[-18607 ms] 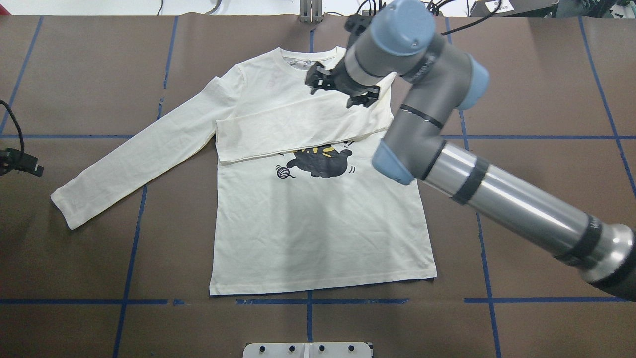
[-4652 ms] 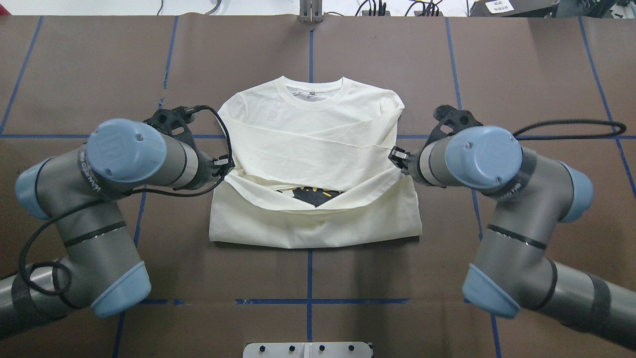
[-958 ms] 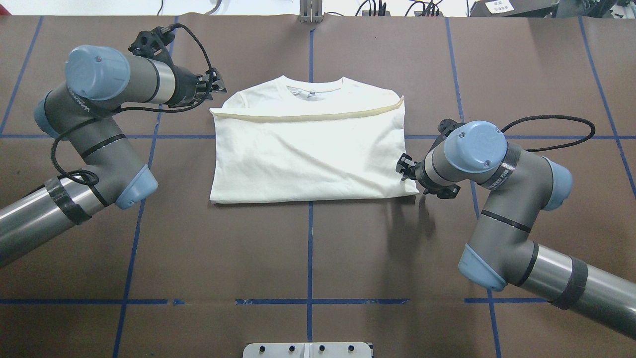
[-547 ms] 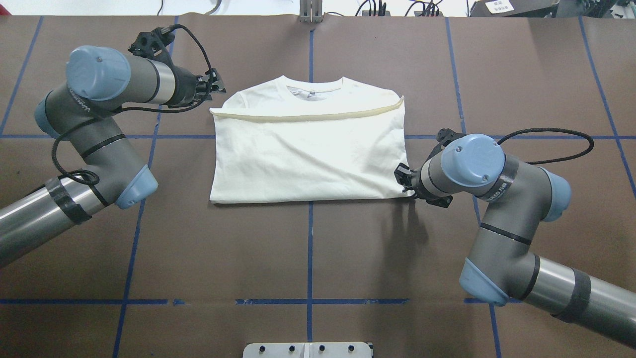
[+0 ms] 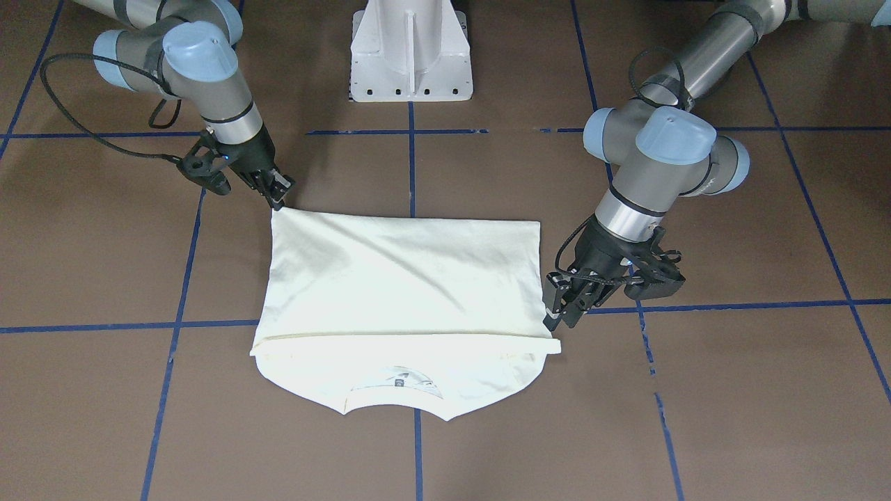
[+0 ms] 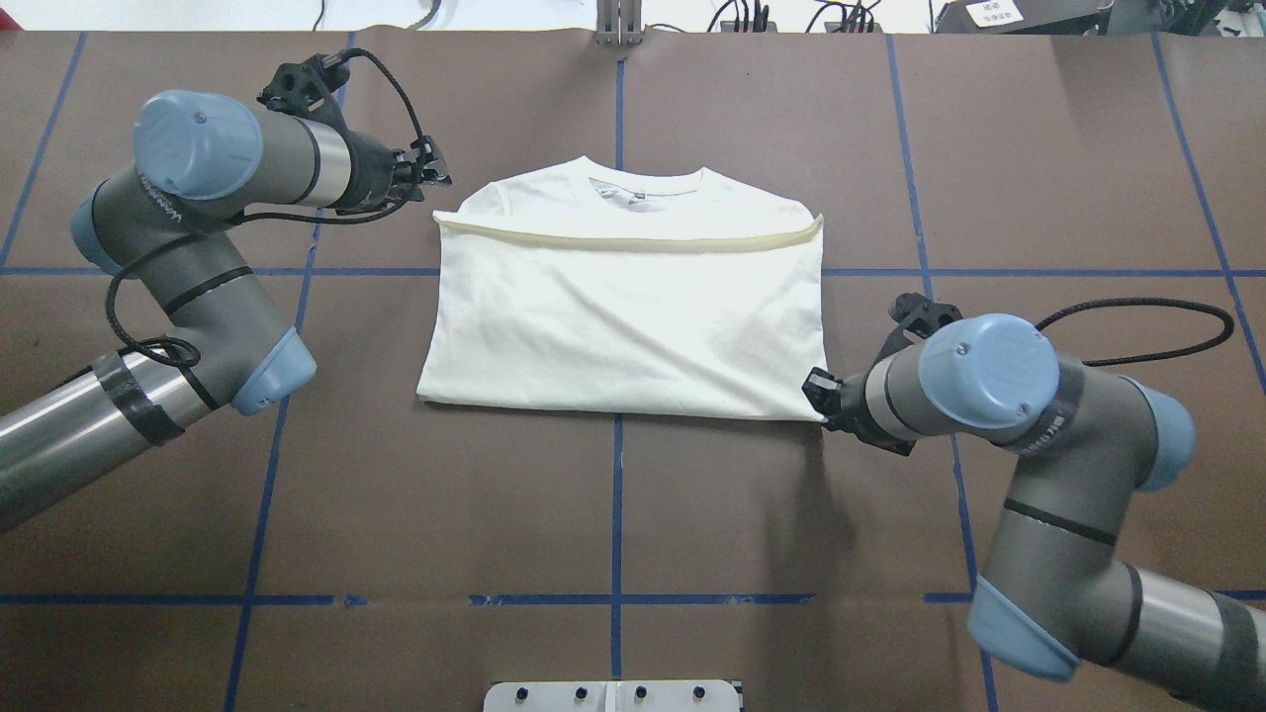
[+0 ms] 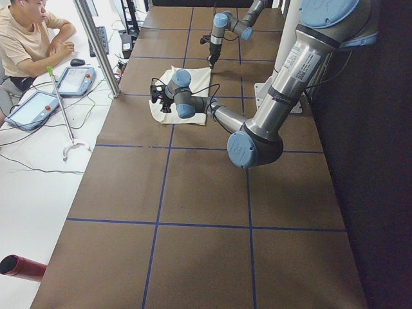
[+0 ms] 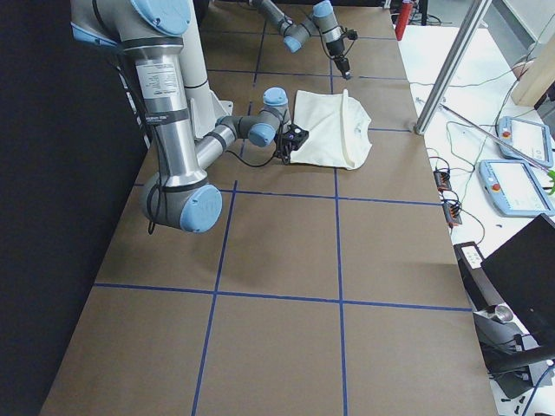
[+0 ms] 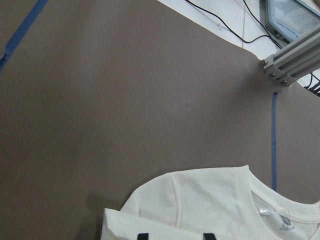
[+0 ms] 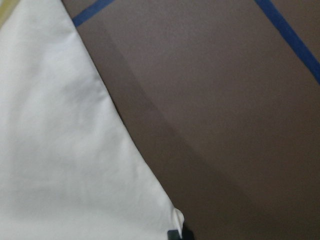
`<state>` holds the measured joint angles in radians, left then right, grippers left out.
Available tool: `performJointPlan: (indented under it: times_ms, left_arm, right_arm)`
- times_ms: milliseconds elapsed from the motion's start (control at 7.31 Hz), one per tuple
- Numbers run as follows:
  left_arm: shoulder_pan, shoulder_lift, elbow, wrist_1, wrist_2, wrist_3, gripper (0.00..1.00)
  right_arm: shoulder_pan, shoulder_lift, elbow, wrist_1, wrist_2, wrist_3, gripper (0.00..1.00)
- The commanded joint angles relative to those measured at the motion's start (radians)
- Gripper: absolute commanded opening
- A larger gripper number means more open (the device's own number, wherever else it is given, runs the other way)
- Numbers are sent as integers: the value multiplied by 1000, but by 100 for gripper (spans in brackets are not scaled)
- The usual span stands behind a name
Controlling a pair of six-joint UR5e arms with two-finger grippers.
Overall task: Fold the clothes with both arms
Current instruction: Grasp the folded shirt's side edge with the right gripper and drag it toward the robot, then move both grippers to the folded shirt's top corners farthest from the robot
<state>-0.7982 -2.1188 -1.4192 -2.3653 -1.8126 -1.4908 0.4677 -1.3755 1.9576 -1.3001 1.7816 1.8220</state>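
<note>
The clothes are one cream shirt (image 6: 623, 307), folded in half with its plain side up and its collar (image 6: 645, 186) at the far edge. My right gripper (image 6: 816, 396) is low at the shirt's near right corner and shut on it. In the right wrist view that corner of the shirt (image 10: 65, 150) ends at the gripper (image 10: 175, 234). My left gripper (image 6: 438, 178) hovers open beside the far left corner of the folded hem. Its fingertips (image 9: 142, 235) show apart over the shirt (image 9: 210, 210). The front-facing view shows the right gripper (image 5: 278, 198) and the left gripper (image 5: 560, 316).
Blue tape lines grid the brown table (image 6: 613, 514). The white pedestal base (image 5: 411, 52) stands at the near edge. A black cable (image 6: 1137, 326) loops off my right wrist. A person (image 7: 29, 38) sits at a side table with tablets, past a metal post (image 7: 96, 45).
My right gripper has moved nearer and to the right with the shirt's corner in it. The far side of the shirt has slid a little to the right. The left arm has moved to the shirt's far left corner and is now nearly still.
</note>
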Motion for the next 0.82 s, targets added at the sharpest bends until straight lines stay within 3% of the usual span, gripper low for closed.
performJointPlan:
  times_ms: [0,137,274,410,684]
  left_arm:
    - [1,-7,-6,-9,-2,-2,47]
    - [1,-12,-12,-9,-4,-2,47]
    - [1,-12,-21,-14,-5,-2,47]
    - [1,-12,-26,-14,-7,-2,47]
    - [31,3,-106,3,-37,-93,48]
  right_arm:
    - [-219,-161,273,-5,13,78,0]
    - [-377,-178,349,-7,13,200,0]
    - [-465,-174,363,-7,12,212,0]
    - [-489,-160,348,-11,-10,217,97]
    - [-427,-160,340,-11,-65,215,100]
